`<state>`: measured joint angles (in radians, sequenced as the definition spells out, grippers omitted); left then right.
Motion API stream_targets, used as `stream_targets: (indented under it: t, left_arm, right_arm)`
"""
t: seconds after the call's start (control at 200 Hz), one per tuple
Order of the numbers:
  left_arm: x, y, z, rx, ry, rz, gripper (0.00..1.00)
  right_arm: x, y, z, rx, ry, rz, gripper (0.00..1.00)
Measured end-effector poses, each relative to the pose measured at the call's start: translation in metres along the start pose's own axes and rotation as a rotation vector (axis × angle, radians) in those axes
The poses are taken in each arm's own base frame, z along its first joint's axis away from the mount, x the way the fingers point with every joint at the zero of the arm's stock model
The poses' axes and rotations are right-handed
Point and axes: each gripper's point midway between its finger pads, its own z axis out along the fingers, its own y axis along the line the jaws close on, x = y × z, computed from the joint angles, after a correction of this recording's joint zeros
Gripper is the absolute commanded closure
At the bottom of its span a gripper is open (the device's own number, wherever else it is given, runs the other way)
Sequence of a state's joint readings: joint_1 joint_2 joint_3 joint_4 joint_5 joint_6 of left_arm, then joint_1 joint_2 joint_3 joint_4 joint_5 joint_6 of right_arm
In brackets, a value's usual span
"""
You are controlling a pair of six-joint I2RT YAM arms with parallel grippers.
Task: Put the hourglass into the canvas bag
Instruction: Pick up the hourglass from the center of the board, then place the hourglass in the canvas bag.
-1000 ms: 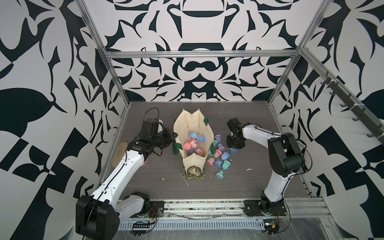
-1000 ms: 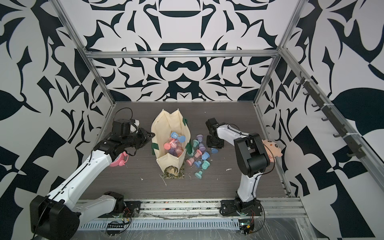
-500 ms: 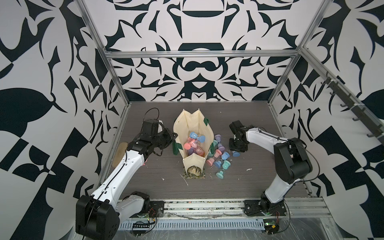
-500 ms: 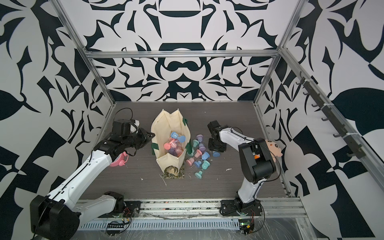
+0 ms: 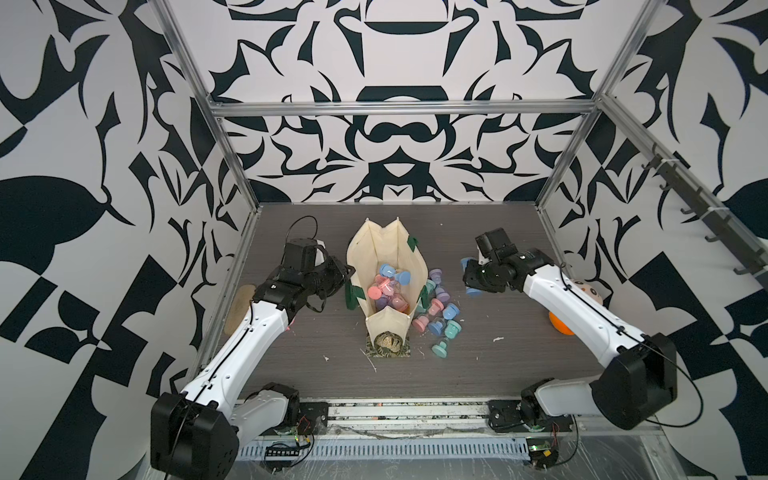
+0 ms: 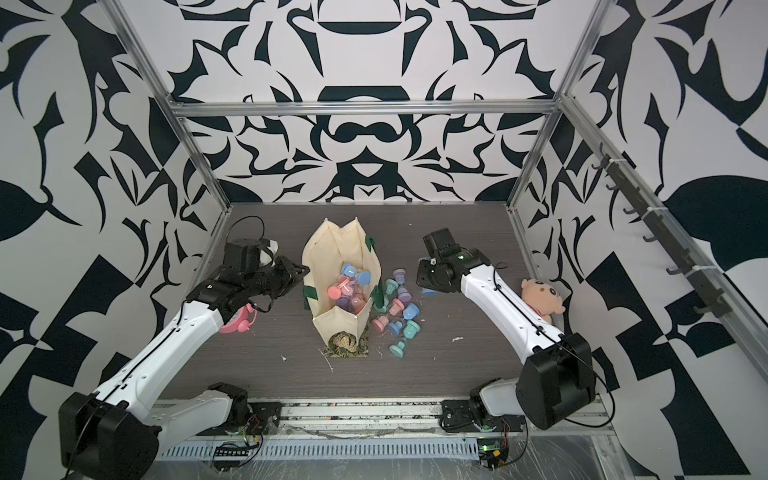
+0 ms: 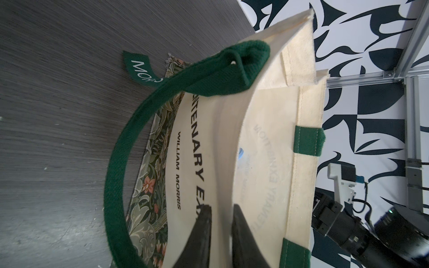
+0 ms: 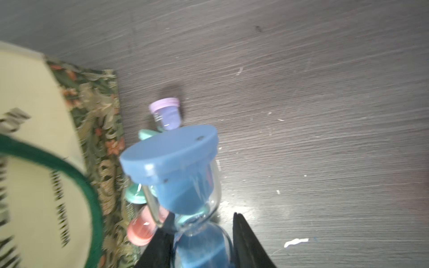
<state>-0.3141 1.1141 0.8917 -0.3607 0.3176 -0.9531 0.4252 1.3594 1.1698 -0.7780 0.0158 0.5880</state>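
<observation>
1. Right now the right gripper (image 8: 203,218) is clamped on the glass waist of the blue hourglass (image 8: 185,176), with one capped bulb on each side of the fingers.
2. Its long axis runs across the line on which the fingers close. In both top views it also lies crosswise to the line from my fingers (image 5: 469,276) to the canvas bag (image 5: 376,253). One cap points to the far side of the table (image 5: 519,353), the other to the near side.
3. It looks clear of the table, though I can't be sure from the blurred wrist view.
4. The bag's open mouth lies off the fingertips toward the other arm, well apart from them. The loose hourglasses (image 5: 436,307) are scattered between the fingers and the bag.
5. The left gripper (image 7: 221,208) is pinched on the bag's left wall at the rim, so that arm is nearer the bag but occupied.
6. I judge the carry belongs to the right arm: sideways over the loose pile, then down into the mouth. I'd keep the long axis in line with the mouth's length so the caps clear both walls.
</observation>
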Motion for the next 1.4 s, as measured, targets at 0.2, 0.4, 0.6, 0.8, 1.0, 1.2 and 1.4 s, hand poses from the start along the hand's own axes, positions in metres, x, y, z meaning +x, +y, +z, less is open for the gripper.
stream_targets:
  t: [0.2,0.4,0.6,0.8,1.0,1.2,1.4]
  left_arm:
    - [0.000,0.000,0.000,0.000,0.000,0.000,0.82]
    - [0.000,0.000,0.000,0.000,0.000,-0.001,0.84]
    - [0.001,0.000,-0.001,0.001,0.000,0.000,0.84]
    - [0.000,-0.002,-0.003,0.006,-0.003,0.003,0.84]
    - [0.001,-0.001,-0.003,0.003,0.000,0.003,0.85]
    - [0.002,-0.001,-0.003,0.002,0.000,0.004,0.85]
    - [0.002,0.000,-0.003,0.000,0.002,0.004,0.86]
  right_arm:
    - [-0.004,0.052,-0.042,-0.095,-0.065,-0.087,1.00]
    - [-0.010,0.110,-0.092,-0.217,-0.164,-0.173,1.00]
    - [0.002,0.159,-0.110,-0.289,-0.180,-0.261,1.00]
    - [0.019,0.197,-0.094,-0.298,-0.141,-0.324,1.00]
    - [0.030,0.220,-0.077,-0.293,-0.104,-0.334,1.00]
    - [0.032,0.237,-0.057,-0.270,-0.069,-0.313,1.00]
    - [0.046,0.241,-0.020,-0.214,0.004,-0.307,1.00]
